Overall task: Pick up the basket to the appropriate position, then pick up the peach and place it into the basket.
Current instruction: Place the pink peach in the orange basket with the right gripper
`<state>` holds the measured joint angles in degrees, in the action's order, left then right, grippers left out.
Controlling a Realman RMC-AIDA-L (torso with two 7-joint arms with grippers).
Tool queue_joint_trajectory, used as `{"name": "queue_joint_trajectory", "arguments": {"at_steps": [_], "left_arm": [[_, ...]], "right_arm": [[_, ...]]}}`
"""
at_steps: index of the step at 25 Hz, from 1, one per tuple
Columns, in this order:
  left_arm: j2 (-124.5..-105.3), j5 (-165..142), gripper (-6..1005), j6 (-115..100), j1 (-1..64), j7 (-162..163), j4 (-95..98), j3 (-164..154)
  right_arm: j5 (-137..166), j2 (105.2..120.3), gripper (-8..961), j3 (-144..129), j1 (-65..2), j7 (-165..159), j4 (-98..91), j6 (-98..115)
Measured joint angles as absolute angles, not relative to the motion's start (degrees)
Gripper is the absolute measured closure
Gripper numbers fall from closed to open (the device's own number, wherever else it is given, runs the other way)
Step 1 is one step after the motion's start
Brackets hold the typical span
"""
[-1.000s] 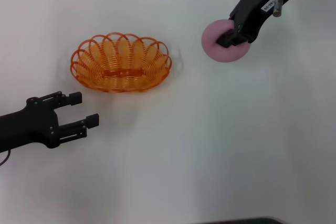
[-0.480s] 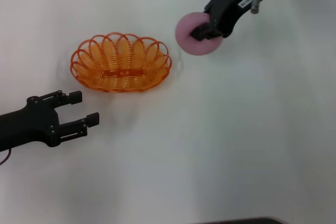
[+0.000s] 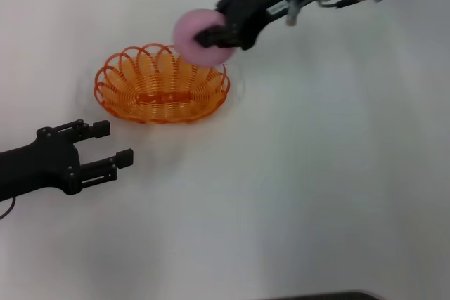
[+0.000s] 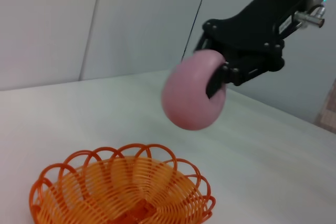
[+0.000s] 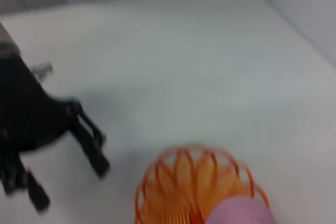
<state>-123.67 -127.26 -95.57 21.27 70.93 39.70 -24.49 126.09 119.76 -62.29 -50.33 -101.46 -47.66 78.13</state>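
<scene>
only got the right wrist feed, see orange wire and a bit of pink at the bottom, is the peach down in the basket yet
Observer: No. The left wrist view shows the peach held in the air above the basket, clear of its rim.
Operator: who's got it
Observer: The right hand, shut on it over the basket's far right edge.
Operator: left hand in the way?
Observer: No, the left hand is open on the table's near side, apart from the basket.

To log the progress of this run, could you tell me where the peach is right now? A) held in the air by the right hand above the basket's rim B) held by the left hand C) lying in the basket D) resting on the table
A: the right hand grips the peach in the air over the basket; the left wrist view shows clear space between them.
</scene>
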Motion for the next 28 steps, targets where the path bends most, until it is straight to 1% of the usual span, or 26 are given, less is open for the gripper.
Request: {"name": "queue_joint_trajectory", "arguments": {"at_steps": [10, 18, 22, 28], "left_arm": [[-123.71, -127.3, 248, -95.4, 22.2, 70.9, 38.8, -24.6], [-123.72, -127.3, 248, -95.4, 22.6, 70.6, 38.4, -24.6], [-123.75, -127.3, 249, -95.6, 22.7, 70.6, 38.3, -24.6], [-123.71, -127.2, 249, -95.8, 22.8, 70.6, 38.3, -24.4]], "right_arm": [[97.1, 120.32, 768, -62.3, -49.7, -66.7, -23.7, 68.4], [81.3, 120.98, 768, -62.4, -48.5, -42.9, -10.0, 68.3], [77.4, 121.17, 767, -62.3, -48.4, -36.8, -6.1, 69.6], [76.8, 121.22, 767, -62.0, -48.1, -35.9, -5.3, 70.3]]}}
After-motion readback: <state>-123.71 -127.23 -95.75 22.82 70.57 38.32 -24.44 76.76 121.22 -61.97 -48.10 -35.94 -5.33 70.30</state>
